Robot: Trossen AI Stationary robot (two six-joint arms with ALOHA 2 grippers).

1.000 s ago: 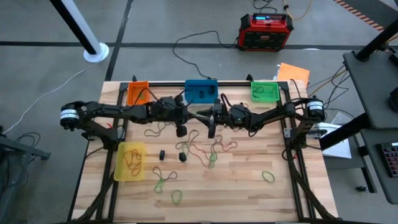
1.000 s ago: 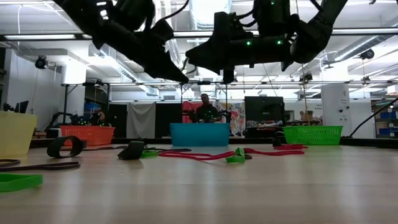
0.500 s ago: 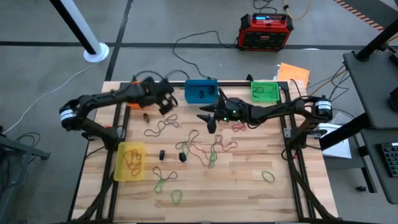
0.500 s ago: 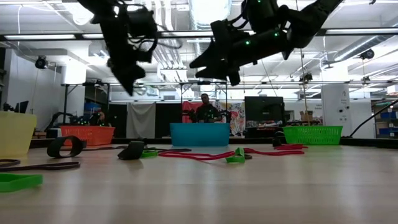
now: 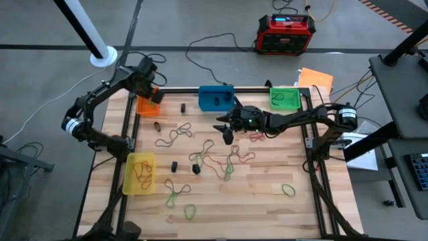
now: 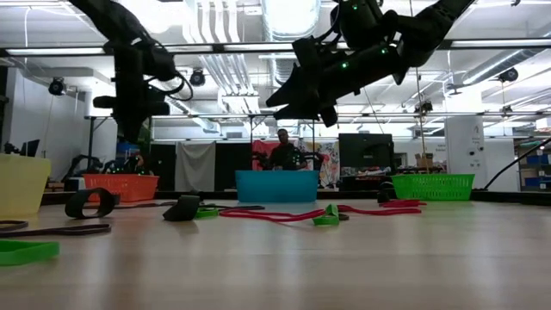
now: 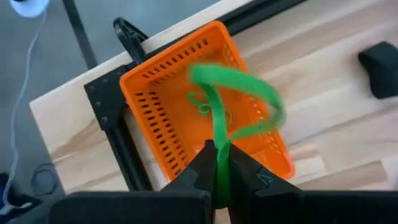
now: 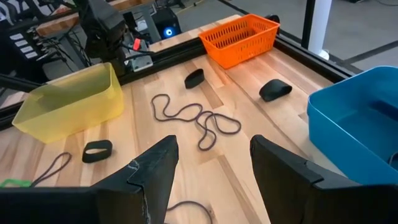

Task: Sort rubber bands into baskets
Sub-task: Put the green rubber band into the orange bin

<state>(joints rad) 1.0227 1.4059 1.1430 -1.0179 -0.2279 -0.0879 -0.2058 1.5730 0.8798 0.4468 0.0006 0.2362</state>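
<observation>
My left gripper hangs over the orange basket at the table's far left corner, shut on a green rubber band. My right gripper stands open above the table's middle, just in front of the blue basket, with nothing between its fingers. The green basket stands at the far right and the yellow basket at the near left. Loose rubber bands lie flat on the wood: green, red-brown, tan, black. My left gripper pinches one spot of the green band's loop between its two fingers. The fingers slant down steeply from above. The rest of the loop sticks out beyond the fingertips, lifted clear over the orange basket's open top.
A red-and-black power box and black cables lie on the floor beyond the far edge. Another green band lies at the near right, where bare wood shows. In the low view a person sits far behind the table.
My left gripper has swung from the table's middle toward the far left corner, turning from nearly level to pointing down over the orange basket, still shut. My right gripper has tipped a little in place.
</observation>
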